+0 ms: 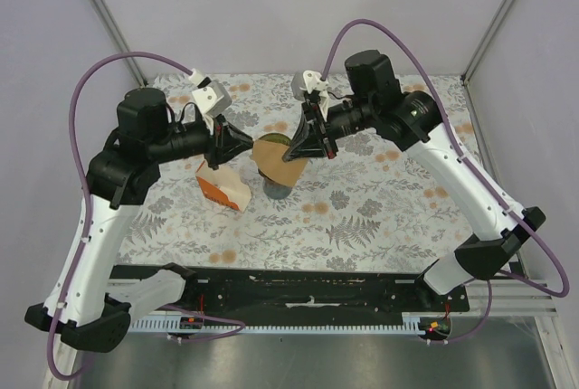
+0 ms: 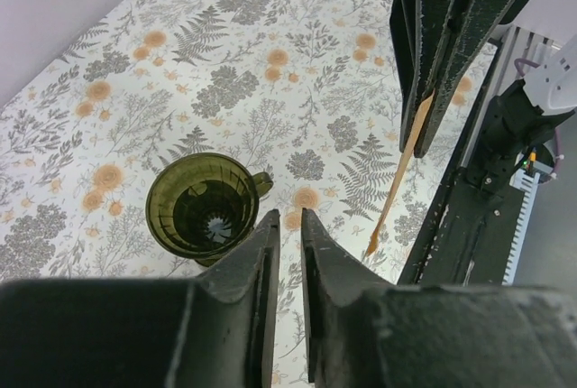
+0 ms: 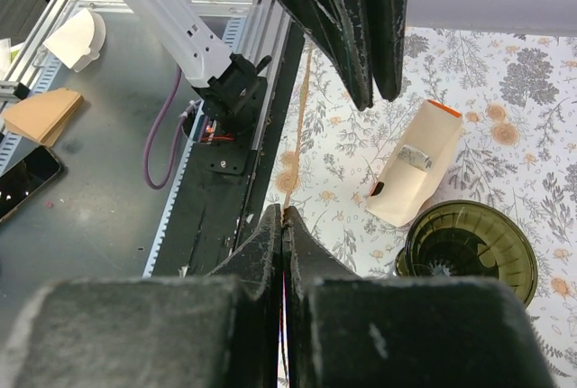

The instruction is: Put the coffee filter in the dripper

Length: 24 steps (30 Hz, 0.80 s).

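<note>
Starting on the left: the left hand (image 2: pixel 287 226) hangs over the floral worktop (image 1: pixel 380 208) with its two fingers parted by just a narrow slit. There's nothing between them, and you can see the flower print straight through the gap. In the top view it sits right above the orange and white carton (image 1: pixel 223 190), which lies flat on its side near the left arm.

Moving over to the middle, the dripper (image 2: pixel 203 210) stands upright on a glass with its mouth facing up and its little handle poking out to one side. The carton is just beside it, on its left.

The coffee filter (image 1: pixel 276 161) is not in the dripper yet. It's up in the air, dangling from the right hand. From above, the tan fan covers most of the dripper, but the left wrist view shows it edge-on as a thin strip hanging off to the side of the cup, clear of it.

On the right, the right hand (image 3: pixel 284 221) has its fingers pressed tight together, pinching the filter by its edge. Its own camera shows the paper as a thin line running out from between the fingertips.
</note>
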Tool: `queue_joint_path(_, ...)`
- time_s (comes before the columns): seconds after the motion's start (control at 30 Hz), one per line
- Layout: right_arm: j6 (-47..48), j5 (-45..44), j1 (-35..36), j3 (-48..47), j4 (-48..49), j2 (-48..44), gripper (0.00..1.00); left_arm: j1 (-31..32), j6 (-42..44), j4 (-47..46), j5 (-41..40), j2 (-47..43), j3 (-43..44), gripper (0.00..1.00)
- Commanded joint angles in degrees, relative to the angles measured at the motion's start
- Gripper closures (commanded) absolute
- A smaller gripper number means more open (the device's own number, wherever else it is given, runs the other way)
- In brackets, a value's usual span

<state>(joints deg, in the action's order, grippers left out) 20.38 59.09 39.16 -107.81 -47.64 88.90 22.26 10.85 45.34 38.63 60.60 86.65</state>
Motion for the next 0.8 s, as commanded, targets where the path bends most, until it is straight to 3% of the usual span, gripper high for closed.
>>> queue_joint_path(0.0,2.2,-0.55,0.04,0.4,-0.09,-3.47,1.0,-0.11,1.89,2.2,1.17,0.13,4.13,0.71)
queue_joint_path(0.17,-0.85,-3.89,0.04,2.33,4.55,-6.89,1.0,-0.64,3.91,3.0,3.73,-0.74,3.88,0.54)
queue_joint_path(0.3,-12.09,-9.14,0.04,10.4,23.76,-15.49,1.0,-0.64,4.35,-2.26,5.39,-2.76,2.56,0.47)
queue_joint_path(0.37,-18.24,-12.4,0.04,18.29,38.6,-20.23,1.0,-0.64,2.87,-10.58,9.25,-5.83,-0.94,0.42)
queue_joint_path(0.43,-20.29,-13.73,0.13,22.89,47.16,-23.06,1.0,-0.64,-1.86,-21.13,13.12,-8.47,-5.68,0.36)
queue_joint_path(0.6,-23.01,-14.98,0.13,25.54,53.95,-24.39,1.0,-0.29,-7.77,-28.1,16.57,-6.2,-6.41,0.26)
queue_joint_path(0.77,-25.83,-14.61,0.22,27.21,61.43,-23.87,1.0,1.73,-12.06,-33.38,18.93,-3.82,-6.58,0.26)
